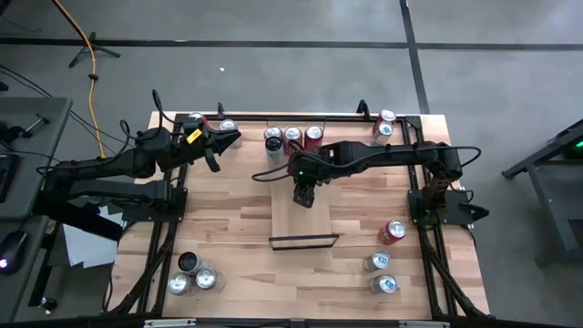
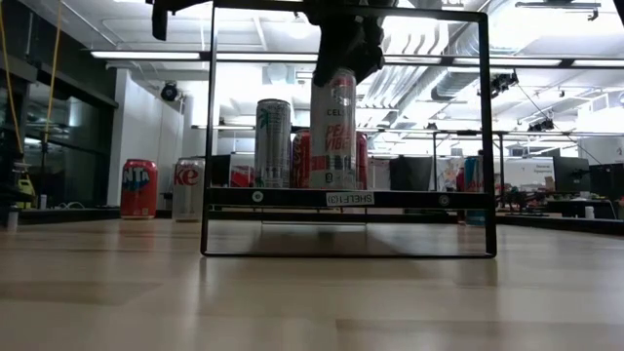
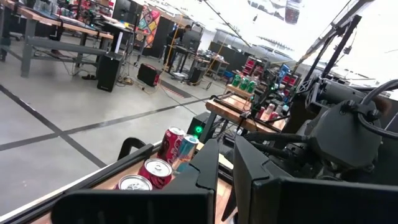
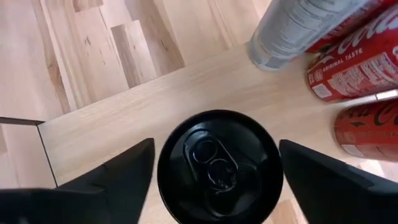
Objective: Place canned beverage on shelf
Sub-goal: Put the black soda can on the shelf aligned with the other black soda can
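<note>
Right gripper: I see my right gripper (image 4: pixel 214 168) above the shelf, fingers spread apart on either side of the can with a gap showing on both sides, so it grips nothing.
Can: the tall slim silver-and-red beverage can with a black lid (image 4: pixel 219 167) stands upright on the shelf board; in the low view the same can (image 2: pixel 333 132) sits on the board under the gripper.
Shelf: the narrow pale plain-wood board with thin black metal rails at its short ends (image 1: pixel 284 223) lies mid-table on the striped butcher-block tabletop (image 1: pixel 228 237).
Neighbours: on the shelf's far end I see a tall silver can (image 4: pixel 298 28) and red cola cans (image 4: pixel 354 59), standing close together.
Left gripper: my left gripper (image 1: pixel 228 139) waits at the table's far left edge, fingers closed, holding nothing, near a few cans (image 3: pixel 171 158).
</note>
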Available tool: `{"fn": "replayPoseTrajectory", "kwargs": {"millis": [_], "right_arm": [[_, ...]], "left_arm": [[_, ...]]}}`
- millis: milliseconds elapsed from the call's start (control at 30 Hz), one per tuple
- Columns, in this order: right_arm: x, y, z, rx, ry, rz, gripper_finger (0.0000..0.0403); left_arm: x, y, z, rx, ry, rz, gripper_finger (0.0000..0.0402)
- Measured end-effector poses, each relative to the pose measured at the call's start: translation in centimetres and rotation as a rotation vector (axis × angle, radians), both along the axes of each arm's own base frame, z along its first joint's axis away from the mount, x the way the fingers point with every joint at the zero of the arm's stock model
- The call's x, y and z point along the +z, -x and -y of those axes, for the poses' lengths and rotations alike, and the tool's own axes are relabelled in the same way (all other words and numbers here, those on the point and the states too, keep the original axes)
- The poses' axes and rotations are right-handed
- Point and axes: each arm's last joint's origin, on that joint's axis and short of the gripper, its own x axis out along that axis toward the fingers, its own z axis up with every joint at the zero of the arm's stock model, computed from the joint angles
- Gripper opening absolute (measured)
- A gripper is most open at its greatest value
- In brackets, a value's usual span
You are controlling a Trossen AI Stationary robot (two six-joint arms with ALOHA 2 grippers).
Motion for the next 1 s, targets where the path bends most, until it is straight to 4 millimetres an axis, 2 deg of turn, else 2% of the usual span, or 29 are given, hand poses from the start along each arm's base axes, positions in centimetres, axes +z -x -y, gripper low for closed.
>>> {"fn": "replayPoseTrajectory", "kwargs": {"millis": [100, 200, 400, 500, 600, 667, 800, 1000], "right_arm": [[0.3, 0.0, 0.0, 0.048, 0.014, -0.003, 0.0366], [1.4, -0.1, -0.1, 0.147, 0.046, 0.019, 0.0394], [5.1, 0.0, 0.7, 0.313, 0.156, 0.077, 0.039], [6.6, 0.1, 1.1, 0.316, 0.222, 0.106, 0.039], [7.5, 0.3, 1.4, 0.306, 0.217, 0.127, 0.039], [7.8, 0.3, 1.4, 0.363, 0.2, 0.14, 0.039], [7.5, 0.6, 1.3, 0.608, 0.225, 0.101, 0.039], [5.8, 0.6, 1.2, 0.856, 0.256, -0.028, 0.039]], "left_arm": [[0.0, 0.0, 0.0, 0.0, 0.0, 0.0, 0.0003], [0.0, 0.0, 0.0, 0.0, 0.0, 0.0, 0.0003], [0.0, 0.0, 0.0, 0.0, 0.0, 0.0, 0.0003], [0.0, 0.0, 0.0, 0.0, 0.001, 0.001, 0.0003], [0.0, 0.0, 0.0, 0.0, 0.001, 0.001, 0.0003], [0.0, 0.0, 0.0, 0.0, 0.001, 0.001, 0.0003], [0.0, 0.0, 0.0, 0.0, 0.001, 0.001, 0.0003], [0.0, 0.0, 0.0, 0.0, 0.001, 0.002, 0.0003]]}}
